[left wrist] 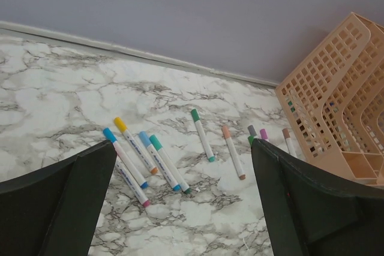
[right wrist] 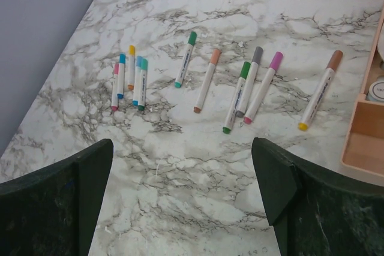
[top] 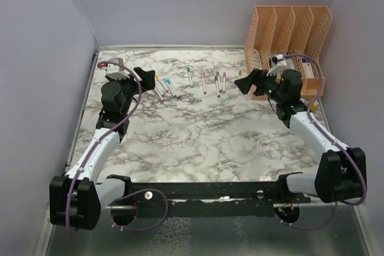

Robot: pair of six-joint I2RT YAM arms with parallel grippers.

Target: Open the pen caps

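- Right wrist view, looking down: shows roughly ten pens [right wrist: 207, 75], slim and white-barrelled, lying flat in a loose row across the far half of the table [right wrist: 198, 166].
- Shows pen caps [right wrist: 192, 38] apparently all in place, one coloured cap on an end of each barrel: green, peach, grey, pink, brown, yellow, blue, teal.
- Groups five pens side by side at the left of the row, touching or nearly so; spreads the others out to the right, with a green and a grey one just beside each other.
- Likely handle as light, stiff, smooth plastic; probably roll or skid on the glossy marble if nudged sideways.
- Calls for one pinch across the white barrel near its middle and a second pinch around the cap, then a straight pull along the pen; favours a lone pen over the crowded group.
- Places a peach lattice organiser [top: 288, 28] at the far right corner, near the brown-capped pen but apart from it.
- Top external view: sets the left gripper [top: 147, 79] just beside the left group and the right gripper [top: 249, 82] at the right end of the row.
- Shows both pincers released, jaws spread wide, grasping nothing.
- Closes off the scene with plain lilac walls [top: 180, 4] on three sides.
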